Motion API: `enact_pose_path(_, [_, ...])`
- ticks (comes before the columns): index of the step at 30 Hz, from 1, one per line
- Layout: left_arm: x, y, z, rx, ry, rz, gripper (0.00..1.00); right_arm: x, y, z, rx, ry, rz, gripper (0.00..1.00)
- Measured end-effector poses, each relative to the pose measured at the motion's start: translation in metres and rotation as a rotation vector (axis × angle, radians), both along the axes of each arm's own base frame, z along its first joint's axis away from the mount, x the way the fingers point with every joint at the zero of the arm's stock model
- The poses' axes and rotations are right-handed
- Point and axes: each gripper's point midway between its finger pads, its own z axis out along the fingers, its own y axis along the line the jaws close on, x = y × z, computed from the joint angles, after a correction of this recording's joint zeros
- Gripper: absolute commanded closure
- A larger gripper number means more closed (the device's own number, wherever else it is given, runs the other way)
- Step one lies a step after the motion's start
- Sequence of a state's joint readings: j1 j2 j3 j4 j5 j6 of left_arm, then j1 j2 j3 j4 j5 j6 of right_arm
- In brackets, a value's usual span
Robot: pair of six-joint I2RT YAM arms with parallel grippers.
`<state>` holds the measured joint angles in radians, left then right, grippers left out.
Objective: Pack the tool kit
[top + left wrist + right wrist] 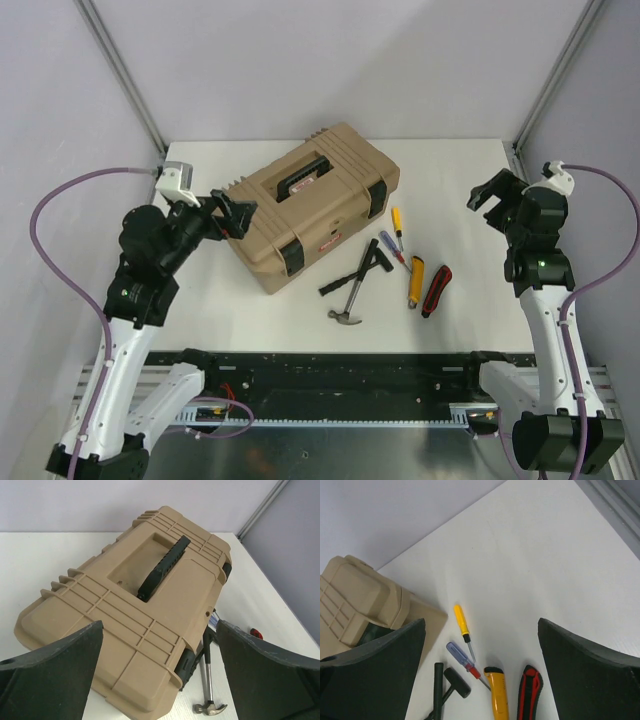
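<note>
note left pincer [232, 212] spread wide and empty, hovering just beside the left end of the tan toolbox [310, 205]; judge it placed there to steady the box or work the lid. note right pincer [490, 195] likewise gaping, holding nothing, raised well apart from the tools and pointing nearly level off to their right, seemingly to choose one.

find toolbox near mid-table, set at an angle, lid down, black handle [303, 178] lying flat in its recess, black latches [292, 255] on the near face appearing fastened. judge packing not yet begun; expect the lid to need opening first.

find tools laid out just right of the box, within the right arm's reach: hammer [352, 295] with head toward the near edge, crossed at the shaft by a black bar-like tool [338, 281], kind unclear; yellow-handled screwdriver [396, 222] and blue-and-red screwdriver [392, 248] close together; yellow knife [415, 283] and red-black handled tool [436, 290] side by side, contact unclear.

record white matt table [450, 170], pale lilac walls [330, 60] on three sides, grey metal posts [125, 75] at the rear corners.
</note>
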<state>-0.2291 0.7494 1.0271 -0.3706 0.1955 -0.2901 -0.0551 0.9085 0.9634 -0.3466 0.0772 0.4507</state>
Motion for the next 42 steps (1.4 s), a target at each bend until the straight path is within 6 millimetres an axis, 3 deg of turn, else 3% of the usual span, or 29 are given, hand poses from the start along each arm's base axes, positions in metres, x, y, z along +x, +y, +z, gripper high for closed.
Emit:
enact_pose_path(6, [0.000, -0.003, -0.003, -0.069, 0.048, 0.006, 0.01, -0.003, -0.001, -0.001, 0.022, 0.004, -0.015, 0.01])
enact_pose_path(10, [-0.002, -0.003, -0.004, -0.098, 0.063, 0.010, 0.00, -0.005, 0.019, 0.005, 0.037, -0.013, 0.099, 0.01])
enact_pose_path(14, [0.001, -0.001, -0.009, -0.088, 0.079, 0.005, 0.01, -0.009, 0.049, 0.007, 0.064, -0.018, 0.232, 0.01])
enact_pose_path(22, [0.018, 0.003, -0.033, 0.004, 0.131, 0.008, 0.01, -0.035, 0.135, 0.011, 0.063, -0.021, 0.487, 0.01])
enact_pose_path(27, [0.033, 0.015, -0.042, 0.043, 0.160, 0.082, 0.01, -0.048, 0.166, -0.002, 0.043, 0.027, 0.540, 0.01])
enact_pose_path(33, [0.058, 0.033, -0.034, 0.060, 0.173, 0.191, 0.01, -0.058, 0.203, -0.021, 0.012, 0.082, 0.599, 0.01])
enact_pose_path(38, [0.082, 0.040, -0.022, 0.076, 0.171, 0.227, 0.01, -0.056, 0.224, -0.032, 0.028, 0.109, 0.602, 0.02])
enact_pose_path(42, [0.105, 0.042, -0.027, 0.099, 0.189, 0.227, 0.01, -0.050, 0.244, -0.043, 0.073, 0.138, 0.609, 0.02])
